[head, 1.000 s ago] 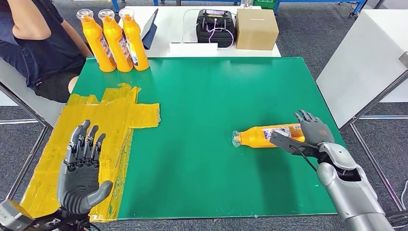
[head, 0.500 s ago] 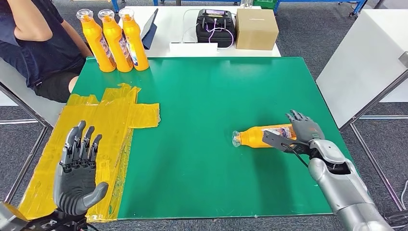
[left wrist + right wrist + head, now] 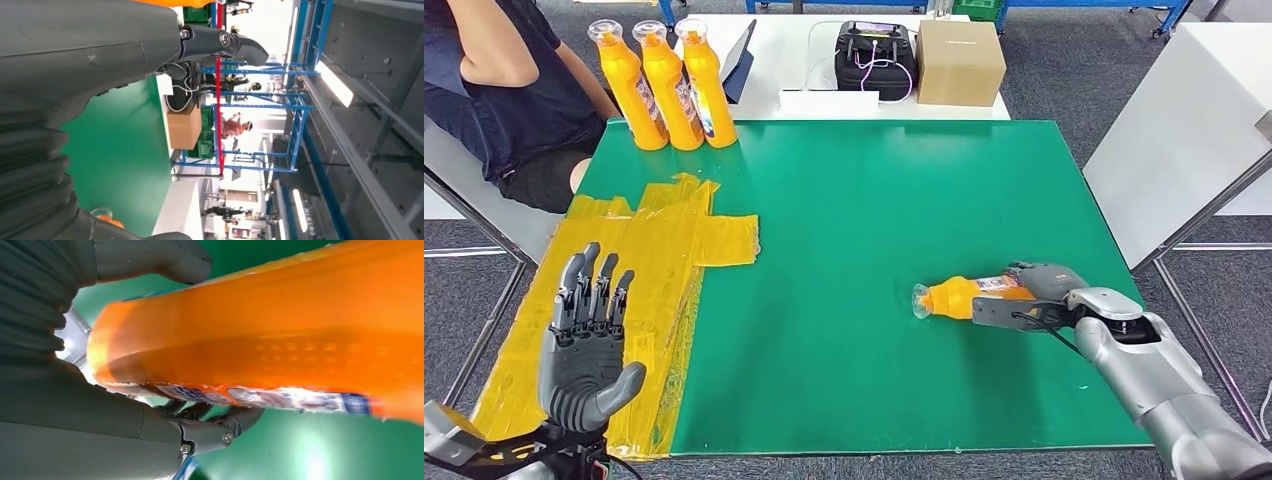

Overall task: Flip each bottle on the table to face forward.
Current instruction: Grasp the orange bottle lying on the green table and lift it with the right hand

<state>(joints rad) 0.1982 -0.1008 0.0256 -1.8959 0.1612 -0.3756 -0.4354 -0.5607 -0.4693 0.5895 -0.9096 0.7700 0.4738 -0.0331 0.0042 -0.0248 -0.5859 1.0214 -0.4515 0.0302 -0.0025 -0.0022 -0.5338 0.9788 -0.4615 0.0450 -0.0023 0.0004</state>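
The bottle (image 3: 969, 296) lies flat on its side on the green counter (image 3: 874, 210), right in the grip of the right hand (image 3: 1034, 295). Its long way runs across the counter: the cap end sticks out past the fingers (image 3: 1027, 270) toward the middle, and the fat bottom end sits inside the hand. The fingers curl over the far side of the bottle and the thumb lies along the near side, so the hand is wrapped around it and holds it. The close view from that wrist shows the same thing: the thumb (image 3: 165, 260) presses on one side of the orange body (image 3: 280, 335) and dark fingers (image 3: 220, 427) hook under the other.

The right hand is the one for this job (the left is well apart from it). The left hand (image 3: 584, 345) hangs over the yellow tape (image 3: 674, 240) with its fingers straight, spread a little and holding nothing.

I think the next move is to tip the bottle up by its bottom end, so the cap swings away from the fingers.

Three more bottles (image 3: 664, 85) stand upright at the far corner, well away from both hands, near a seated person (image 3: 494, 90).

The bottle's bottom end is hidden by the hand. The label is partly covered, so I cannot tell which way it faces.
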